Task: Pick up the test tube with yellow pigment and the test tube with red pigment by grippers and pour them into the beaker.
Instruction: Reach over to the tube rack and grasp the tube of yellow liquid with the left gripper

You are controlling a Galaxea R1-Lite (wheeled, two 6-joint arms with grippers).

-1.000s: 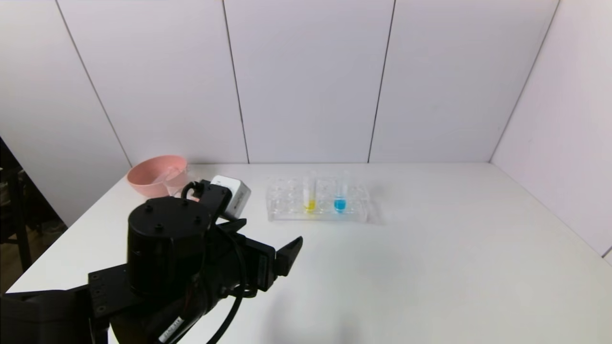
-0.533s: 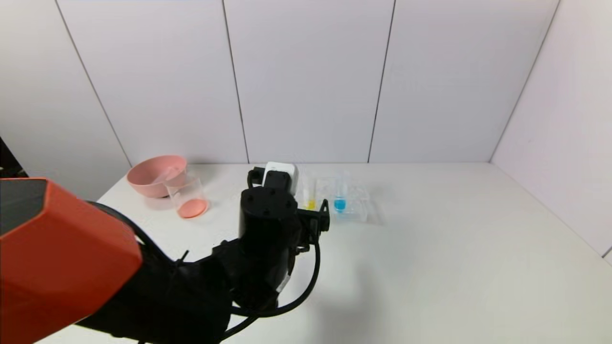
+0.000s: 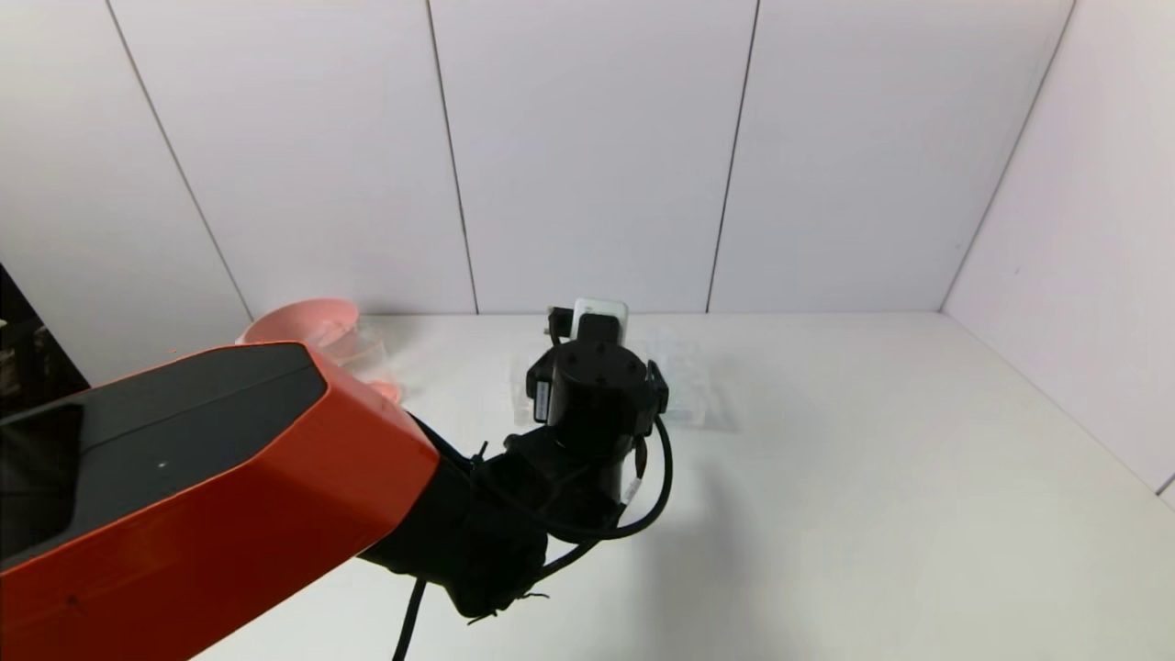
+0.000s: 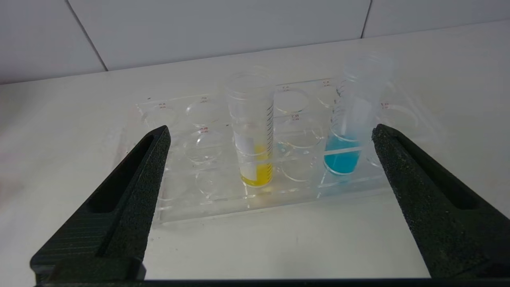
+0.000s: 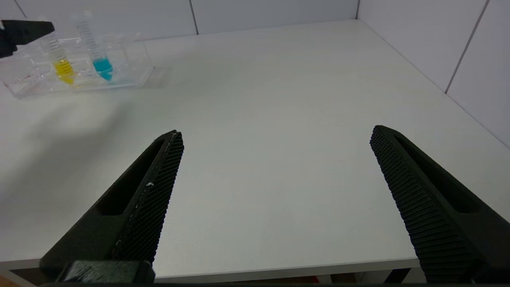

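Note:
The test tube with yellow pigment (image 4: 253,135) stands upright in the clear rack (image 4: 191,199). My left gripper (image 4: 271,129) is open and empty, level with the rack's near side, and the yellow tube is centred ahead of the jaws without touching them. In the head view the left wrist (image 3: 597,386) hides both tubes. The yellow tube also shows far off in the right wrist view (image 5: 62,67). The beaker (image 3: 367,351) stands beside the bowl, partly hidden by the left arm, with red-orange liquid at its bottom. The test tube with red pigment is out of view. My right gripper (image 5: 277,133) is open and empty over the table's front edge.
A tube with blue liquid (image 4: 348,135) stands in the rack to the right of the yellow one. A pink bowl (image 3: 298,321) sits at the back left. The orange left upper arm (image 3: 184,496) fills the lower left of the head view.
My left arm has reached forward and to the right, from beside the beaker to the rack, and its wrist now covers the tubes in the head view.

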